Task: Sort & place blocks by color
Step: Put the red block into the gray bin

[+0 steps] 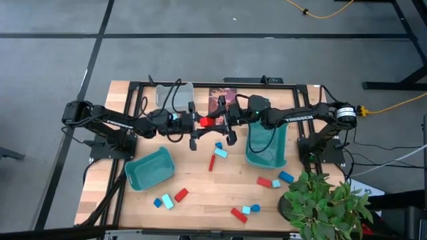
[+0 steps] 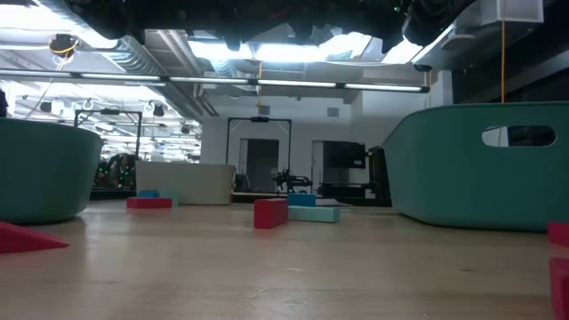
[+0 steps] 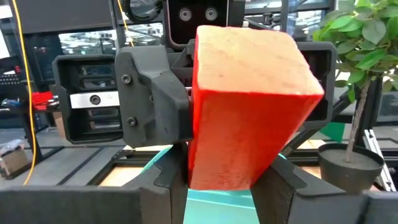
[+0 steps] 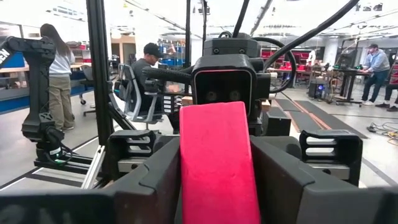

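Left end effector grips red block | right end effector grips same block | both raised above worktop centre

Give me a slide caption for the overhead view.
Both grippers, left and right, meet on one red block above the table.

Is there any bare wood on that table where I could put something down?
Yes: the near left corner beside the tipped teal bin, and the strip between the red bar and the red block. The middle, under both arms, and the blocks by the plant are crowded.
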{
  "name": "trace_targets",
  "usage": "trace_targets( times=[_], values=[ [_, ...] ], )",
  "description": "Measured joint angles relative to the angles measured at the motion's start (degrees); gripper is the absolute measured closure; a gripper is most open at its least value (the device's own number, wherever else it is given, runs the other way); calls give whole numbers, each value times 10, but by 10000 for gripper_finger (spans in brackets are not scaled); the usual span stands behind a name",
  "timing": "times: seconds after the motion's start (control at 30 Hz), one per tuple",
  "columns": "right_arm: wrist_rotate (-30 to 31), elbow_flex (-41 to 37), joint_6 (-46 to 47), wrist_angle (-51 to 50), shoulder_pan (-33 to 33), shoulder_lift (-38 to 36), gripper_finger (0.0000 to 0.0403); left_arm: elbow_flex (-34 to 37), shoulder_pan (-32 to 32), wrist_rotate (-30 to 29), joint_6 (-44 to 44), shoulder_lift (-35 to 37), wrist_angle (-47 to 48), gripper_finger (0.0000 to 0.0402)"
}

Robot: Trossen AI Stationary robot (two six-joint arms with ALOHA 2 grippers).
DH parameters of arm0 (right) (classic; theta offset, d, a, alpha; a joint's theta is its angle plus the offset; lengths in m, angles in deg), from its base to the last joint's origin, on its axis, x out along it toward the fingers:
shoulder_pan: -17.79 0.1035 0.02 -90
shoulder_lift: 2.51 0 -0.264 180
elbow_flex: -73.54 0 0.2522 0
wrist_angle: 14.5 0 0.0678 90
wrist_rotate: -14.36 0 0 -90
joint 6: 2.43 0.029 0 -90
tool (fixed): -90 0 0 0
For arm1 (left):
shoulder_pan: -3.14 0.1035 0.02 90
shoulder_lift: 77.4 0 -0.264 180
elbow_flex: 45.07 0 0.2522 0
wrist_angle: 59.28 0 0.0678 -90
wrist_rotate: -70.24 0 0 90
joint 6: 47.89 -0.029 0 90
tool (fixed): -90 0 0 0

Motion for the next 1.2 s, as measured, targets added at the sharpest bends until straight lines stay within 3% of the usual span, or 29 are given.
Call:
trace_targets(
  times=[0.33, 0.8, 1.07, 1.2],
  values=[
    [-6, -1, 28, -1, -7, 0, 210, 0, 0, -4, 1, 0, 9, 277],
    [-48, -1, 47, -24, -24, 0, 108, 0, 1, -3, 6, 1, 15, 277],
    [-48, -1, 32, -87, -30, -29, 96, -1, 1, -2, 19, 2, 19, 277],
    [-48, -2, 15, -166, -31, -58, 96, -1, 1, 3, 22, 12, 39, 277]
  ],
)
